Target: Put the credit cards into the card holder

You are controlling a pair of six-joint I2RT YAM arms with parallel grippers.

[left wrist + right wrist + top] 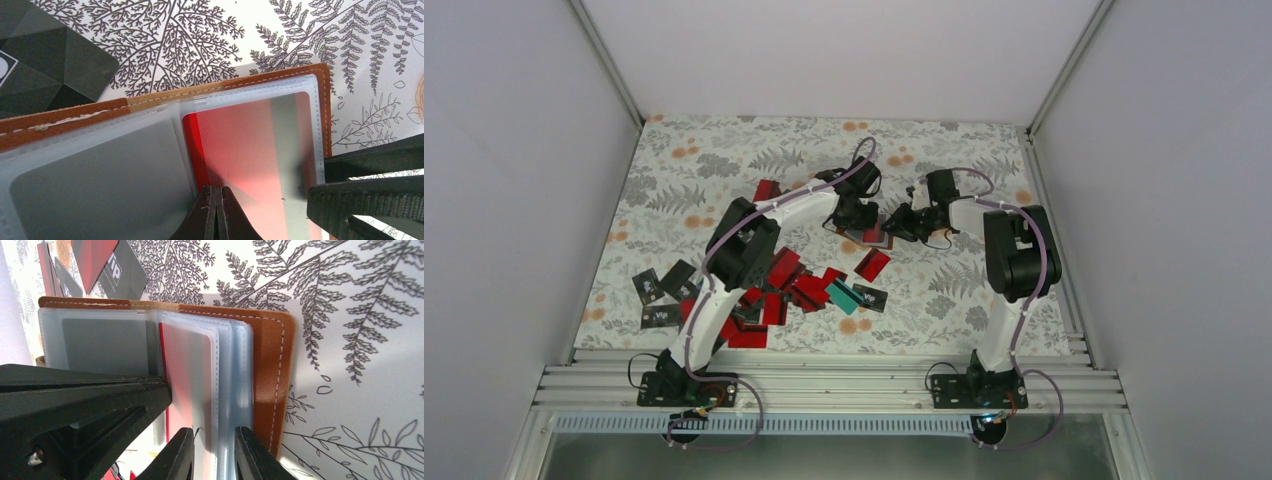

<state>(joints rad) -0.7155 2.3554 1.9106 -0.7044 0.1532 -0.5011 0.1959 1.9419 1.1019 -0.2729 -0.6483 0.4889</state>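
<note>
2 arms meet over the card holder, which lies open on the fern-printed cloth past the middle of the table. It is well apart from the heap of loose credit cards nearer the bases.

The right gripper straddles the near edge of the clear pocket leaves with its jaws still closing on that sheaf. This is most likely to pin the holder down and hold 1 pocket's mouth accessible. The left gripper has its tips pressed together with nothing between them. They rest on a red card that sits largely behind the frosted plastic on the holder's right half (a nudge rather than a grasp, I judge, to seat the card fully).

From above, both wrists cover nearly all of the holder, so only the layout reads there. The left wrist view shows the red card's face, the stitched brown rim and a black card lying just beyond that rim. The right wrist view alone shows the leaves fanned edge-on, several deep, which the left wrist view flattens into 1 sheet. A grey rectangle fills the left-hand pocket; whether it is a card I cannot tell.
</note>
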